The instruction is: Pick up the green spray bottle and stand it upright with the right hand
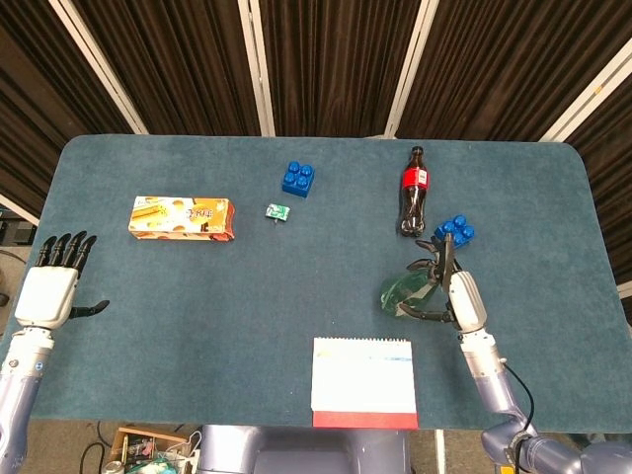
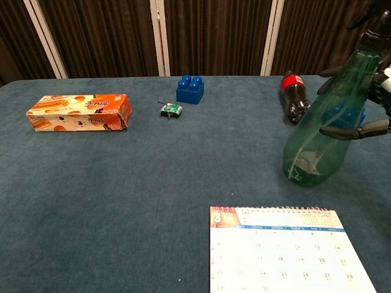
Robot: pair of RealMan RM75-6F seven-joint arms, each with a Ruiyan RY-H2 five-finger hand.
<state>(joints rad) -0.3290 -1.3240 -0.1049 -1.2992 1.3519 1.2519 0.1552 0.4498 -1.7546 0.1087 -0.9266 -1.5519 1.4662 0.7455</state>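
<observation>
The green translucent spray bottle (image 2: 324, 125) (image 1: 405, 293) leans only slightly, its base at or just above the blue table cloth at the right. My right hand (image 1: 456, 293) (image 2: 369, 104) grips it from the right side, fingers wrapped around its body. Its nozzle end reaches the upper right corner of the chest view. My left hand (image 1: 51, 286) hovers over the left table edge with fingers spread, holding nothing; the chest view does not show it.
A cola bottle (image 1: 413, 192) lies behind the spray bottle, and a blue brick (image 1: 453, 231) sits right beside my right hand. A desk calendar (image 1: 362, 381) stands at the front edge. Farther left are a second blue brick (image 1: 298, 178), a small green toy (image 1: 276, 211) and an orange biscuit box (image 1: 183, 217).
</observation>
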